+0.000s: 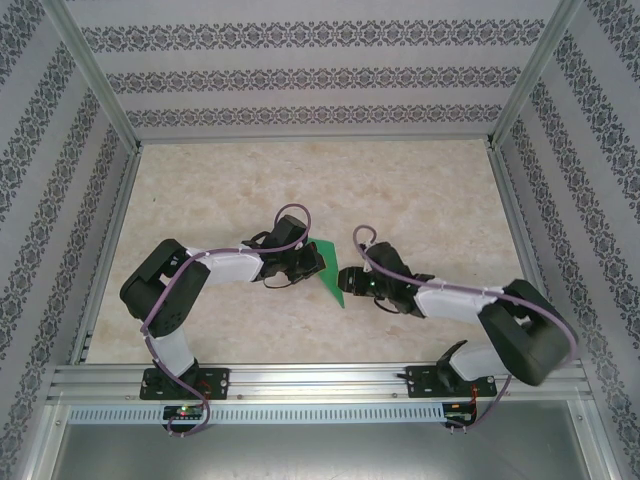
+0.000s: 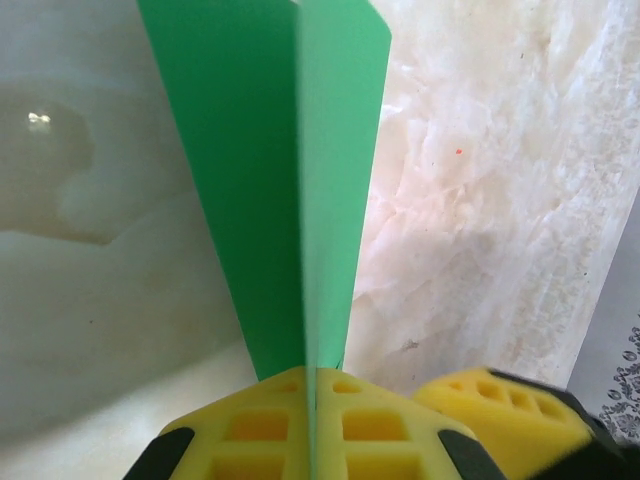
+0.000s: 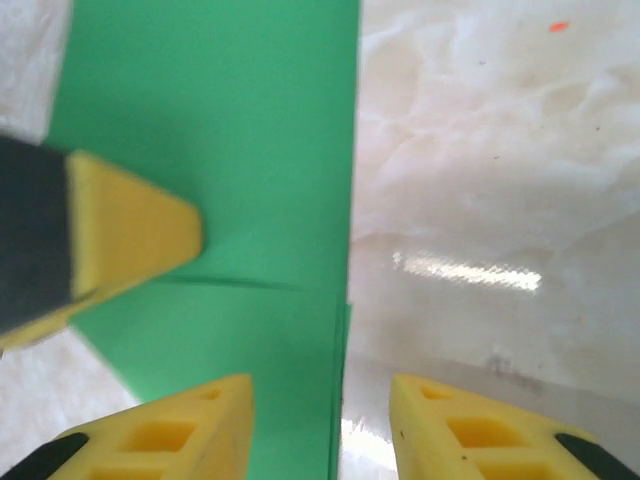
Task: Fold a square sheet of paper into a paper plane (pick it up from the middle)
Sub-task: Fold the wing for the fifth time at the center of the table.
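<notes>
2 left fingers [image 2: 250, 430] pinched on folded green paper [image 2: 300, 150], right fingers [image 3: 480, 430] parted over its edge

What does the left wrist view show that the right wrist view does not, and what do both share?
Left wrist view: the left end effector shut on the green paper, which rises from its grip as two layers meeting at a fold. Right wrist view: the right end effector open, one finger over the paper, one over the tabletop, plus a crease across the sheet. Both: the green paper, the marbled tabletop, and the other arm's yellow finger.
</notes>
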Action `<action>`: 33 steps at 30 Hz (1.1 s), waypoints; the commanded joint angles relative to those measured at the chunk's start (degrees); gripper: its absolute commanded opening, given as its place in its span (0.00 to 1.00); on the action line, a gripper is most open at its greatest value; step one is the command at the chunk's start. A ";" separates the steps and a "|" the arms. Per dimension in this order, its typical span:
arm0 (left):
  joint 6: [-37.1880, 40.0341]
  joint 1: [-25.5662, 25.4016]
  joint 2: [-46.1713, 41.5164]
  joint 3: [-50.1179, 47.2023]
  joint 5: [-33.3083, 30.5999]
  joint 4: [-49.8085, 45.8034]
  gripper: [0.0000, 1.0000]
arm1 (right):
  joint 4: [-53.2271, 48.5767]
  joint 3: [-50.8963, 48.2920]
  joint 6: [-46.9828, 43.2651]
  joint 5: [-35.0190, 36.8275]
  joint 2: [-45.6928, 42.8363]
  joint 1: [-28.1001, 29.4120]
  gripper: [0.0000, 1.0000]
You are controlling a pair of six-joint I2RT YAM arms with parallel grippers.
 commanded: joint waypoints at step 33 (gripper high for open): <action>1.73 -0.55 1.14 2.93 0.63 -2.67 0.05 | 15.96 2.21 -37.34 41.80 14.48 25.13 0.25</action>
